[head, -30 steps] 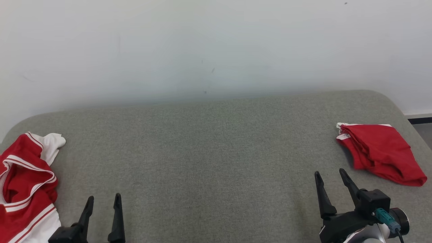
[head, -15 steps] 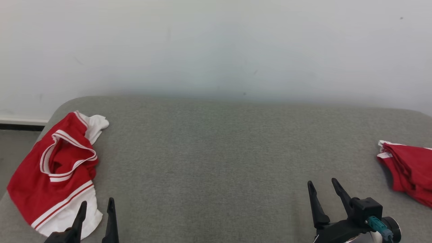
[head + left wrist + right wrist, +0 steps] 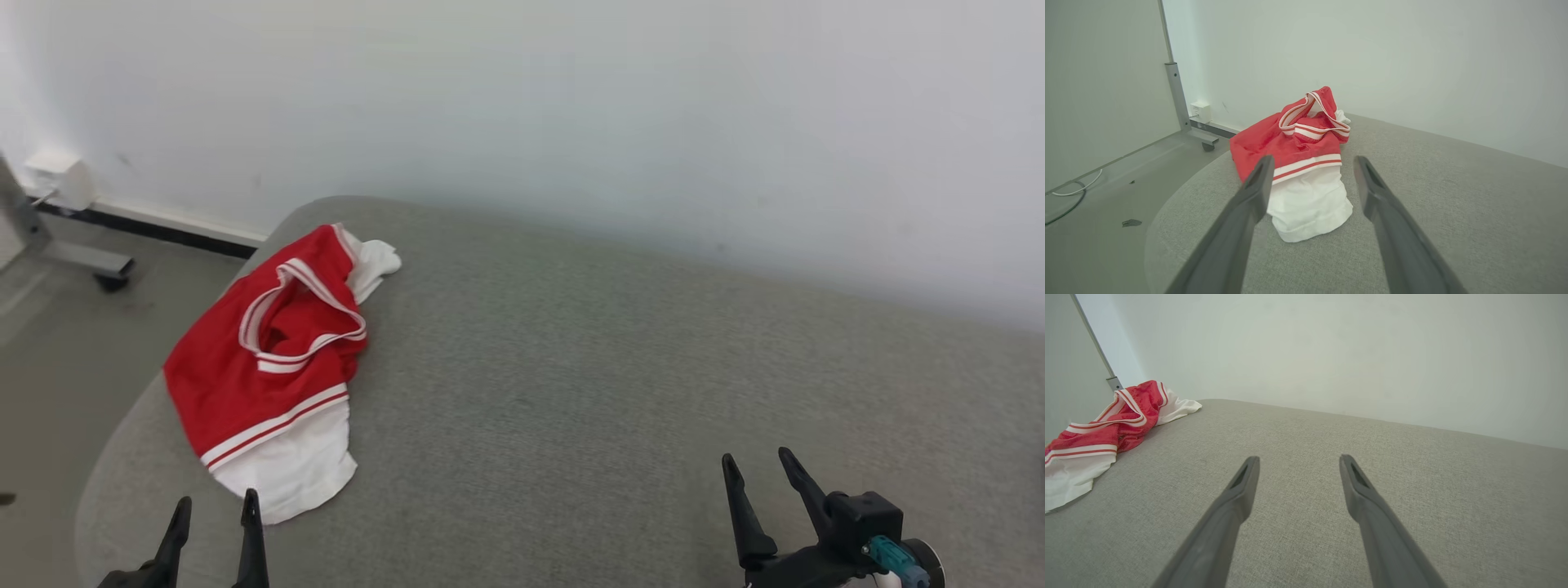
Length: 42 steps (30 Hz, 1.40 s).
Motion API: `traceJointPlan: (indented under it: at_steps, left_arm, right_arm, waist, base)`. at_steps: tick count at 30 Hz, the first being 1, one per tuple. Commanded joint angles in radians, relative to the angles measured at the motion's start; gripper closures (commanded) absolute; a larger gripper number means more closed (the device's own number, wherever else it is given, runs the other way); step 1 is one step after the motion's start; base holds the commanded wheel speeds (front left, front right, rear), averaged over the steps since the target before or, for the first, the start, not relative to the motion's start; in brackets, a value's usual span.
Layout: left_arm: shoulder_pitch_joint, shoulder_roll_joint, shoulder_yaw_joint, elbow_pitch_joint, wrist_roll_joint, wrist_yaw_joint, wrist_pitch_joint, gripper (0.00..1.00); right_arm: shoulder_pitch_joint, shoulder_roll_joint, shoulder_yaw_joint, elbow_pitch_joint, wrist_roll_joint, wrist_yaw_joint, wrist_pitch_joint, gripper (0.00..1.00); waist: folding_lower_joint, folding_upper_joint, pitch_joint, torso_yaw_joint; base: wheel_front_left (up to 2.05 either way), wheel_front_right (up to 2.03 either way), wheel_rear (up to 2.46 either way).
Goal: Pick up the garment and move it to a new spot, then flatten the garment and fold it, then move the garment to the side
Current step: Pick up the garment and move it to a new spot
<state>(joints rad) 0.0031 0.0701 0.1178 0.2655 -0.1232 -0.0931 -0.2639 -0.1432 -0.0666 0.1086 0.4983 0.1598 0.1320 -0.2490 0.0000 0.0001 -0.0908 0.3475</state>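
While poised just beside the garment point(image 3: 261, 367), grips nothing: left gripper point(image 3: 216, 496) at the lower left of the head view, its two dark fingers point(image 3: 1251, 196) spread wide and empty. Through the left wrist view, those fingers framing the white hem, tips close over it; contact impossible to tell. Right gripper point(image 3: 756, 455) at the lower right, likewise splayed and empty, well apart from the garment, over bare grey cushion point(image 3: 571, 392). Garment lying crumpled at the cushion's left end, near the rounded corner. Red body, broad white band at the near end edged with red and white stripes, a striped opening gaping upward in the middle, a white piece poking out toward the wall point(image 3: 571, 98). Beyond the cushion's left edge, floor point(image 3: 57, 351), metal stand foot point(image 3: 90, 263) and white wall box point(image 3: 61, 175).
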Motion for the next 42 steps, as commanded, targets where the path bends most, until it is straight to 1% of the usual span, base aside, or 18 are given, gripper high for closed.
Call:
traceJointPlan:
  at_steps: [1, 7, 12, 21, 26, 29, 30, 32, 39, 42]
  left_arm:
    - [0.004, 0.008, 0.006, 0.001, 0.003, -0.002, -0.001, 0.00]
    - [0.014, 0.013, 0.011, -0.006, 0.007, -0.005, -0.001, 0.00]
    - [0.015, 0.010, 0.015, -0.008, 0.009, -0.001, -0.001, 0.00]
    - [0.010, 0.004, 0.026, 0.002, -0.004, 0.004, -0.001, 0.00]
    - [-0.047, 0.003, 0.027, 0.062, -0.021, 0.013, 0.005, 0.00]
    - [-0.109, 0.005, 0.024, 0.122, -0.025, 0.023, 0.030, 0.00]
    - [-0.163, 0.014, 0.035, 0.166, -0.034, 0.032, 0.053, 0.00]
    - [-0.226, 0.020, 0.043, 0.215, -0.049, 0.039, 0.073, 0.00]
    - [-0.411, 0.040, 0.092, 0.404, -0.112, 0.072, 0.145, 0.00]
    - [-0.481, 0.061, 0.123, 0.478, -0.151, 0.081, 0.172, 0.00]
  right_arm:
    - [0.006, 0.005, 0.003, 0.001, 0.004, -0.003, -0.007, 0.00]
    - [-0.004, 0.009, 0.011, 0.012, 0.008, -0.003, -0.010, 0.00]
    - [-0.006, 0.011, 0.016, 0.017, 0.005, -0.003, -0.014, 0.00]
    - [-0.012, 0.012, 0.021, 0.022, 0.002, -0.003, -0.015, 0.00]
    - [-0.023, 0.003, 0.038, 0.019, 0.003, -0.003, -0.015, 0.00]
    - [-0.035, -0.005, 0.051, 0.009, 0.000, -0.003, -0.010, 0.00]
    - [-0.052, -0.010, 0.073, -0.008, -0.005, -0.003, 0.001, 0.00]
    - [-0.065, -0.022, 0.091, -0.026, -0.004, -0.003, 0.011, 0.00]
    - [-0.128, -0.064, 0.197, -0.119, 0.017, -0.003, 0.053, 0.00]
    - [-0.159, -0.084, 0.247, -0.172, 0.025, -0.003, 0.083, 0.00]
  waist:
    - [0.0000, -0.0001, -0.004, 0.061]
    - [0.0000, -0.0001, -0.005, 0.096]
    - [0.0000, -0.0001, -0.004, 0.106]
    - [0.0000, -0.0001, 0.004, 0.100]
    - [0.0000, -0.0001, 0.021, 0.079]
    - [0.0000, -0.0001, 0.042, 0.059]
    - [0.0000, -0.0001, 0.069, 0.033]
    - [0.0000, -0.0001, 0.097, 0.006]
    - [0.0000, -0.0001, 0.212, -0.109]
    - [0.0000, -0.0001, 0.265, -0.158]
  base:
    - [0.00, 0.00, 0.00]
    - [0.00, 0.00, 0.00]
    - [0.00, 0.00, 0.00]
    - [0.00, 0.00, 0.00]
    - [0.00, 0.00, 0.00]
    - [0.00, 0.00, 0.00]
    - [0.00, 0.00, 0.00]
    - [0.00, 0.00, 0.00]
    - [0.00, 0.00, 0.00]
    - [0.00, 0.00, 0.00]
